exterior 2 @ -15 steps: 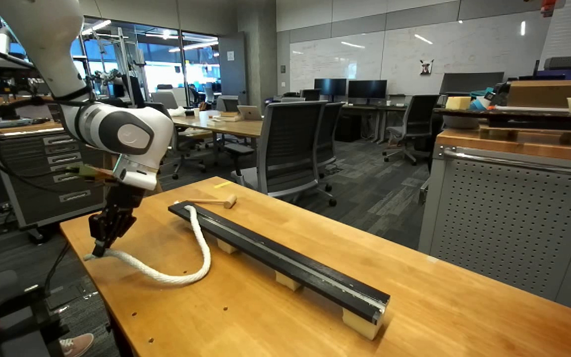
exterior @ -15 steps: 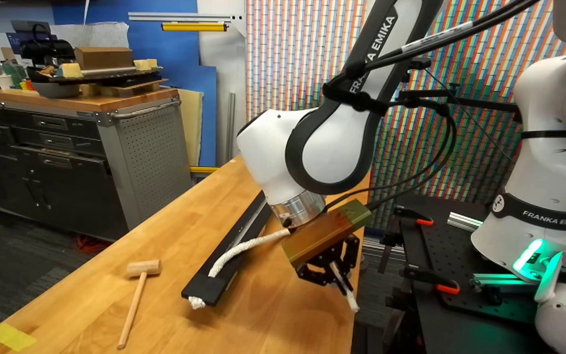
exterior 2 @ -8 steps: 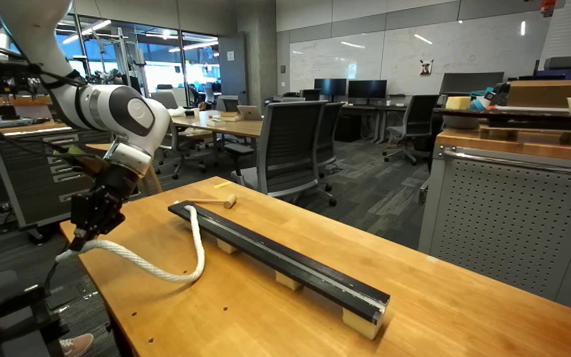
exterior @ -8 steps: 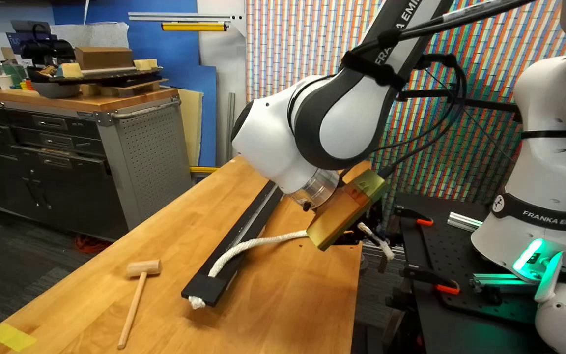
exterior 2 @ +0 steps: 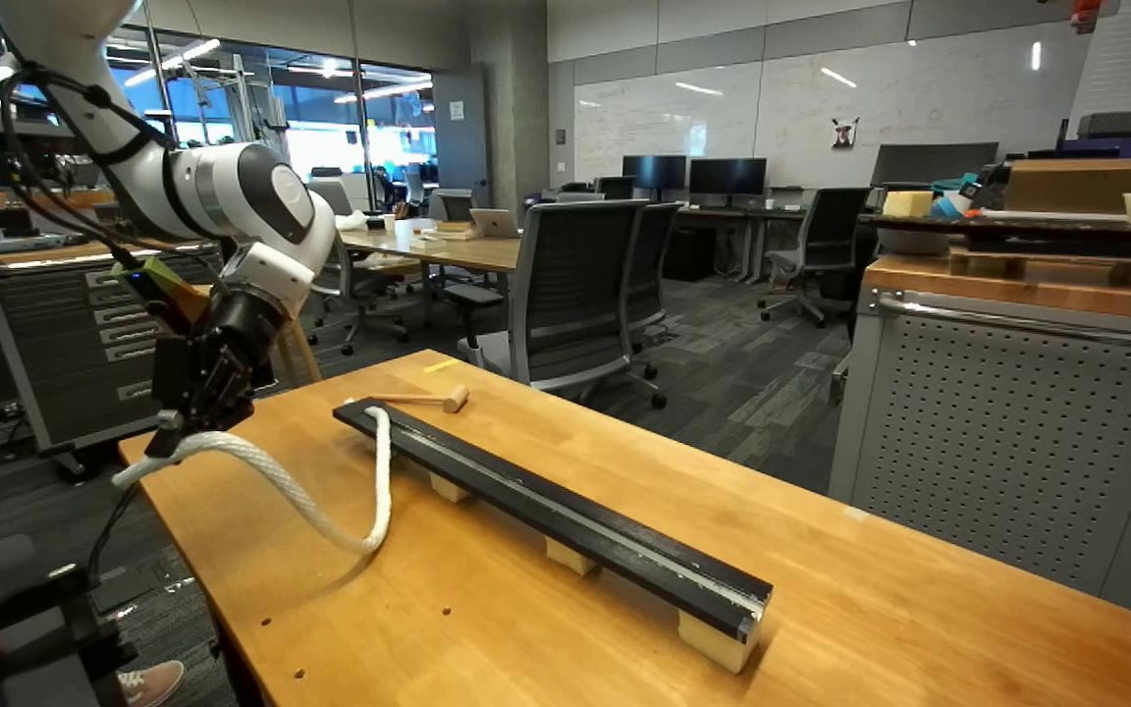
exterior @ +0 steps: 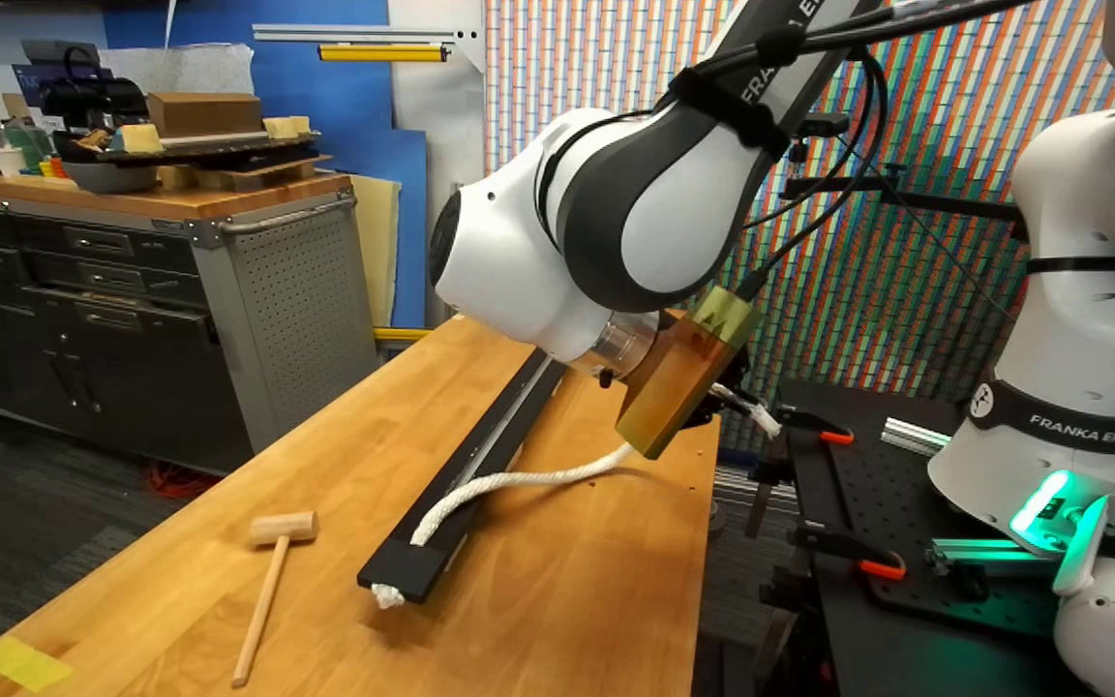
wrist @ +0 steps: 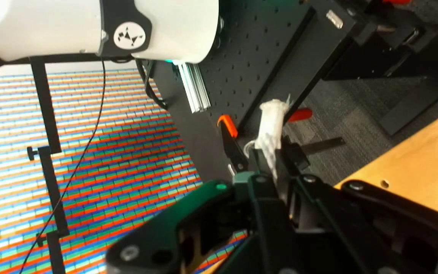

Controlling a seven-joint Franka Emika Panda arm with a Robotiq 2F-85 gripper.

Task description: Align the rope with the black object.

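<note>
One white rope [exterior: 538, 478], pinched near its end in our claw [wrist: 270, 158], has just risen; we judge its slack must lie along the black bar [exterior 2: 565, 522], where the far end sits.

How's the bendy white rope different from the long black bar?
The bendy rope is white; the long bar is black.
The rope curves; the bar is straight.
The black gripper holds the rope near one end; the bar rests on pale yellow blocks.
Both are long and narrow.
</note>
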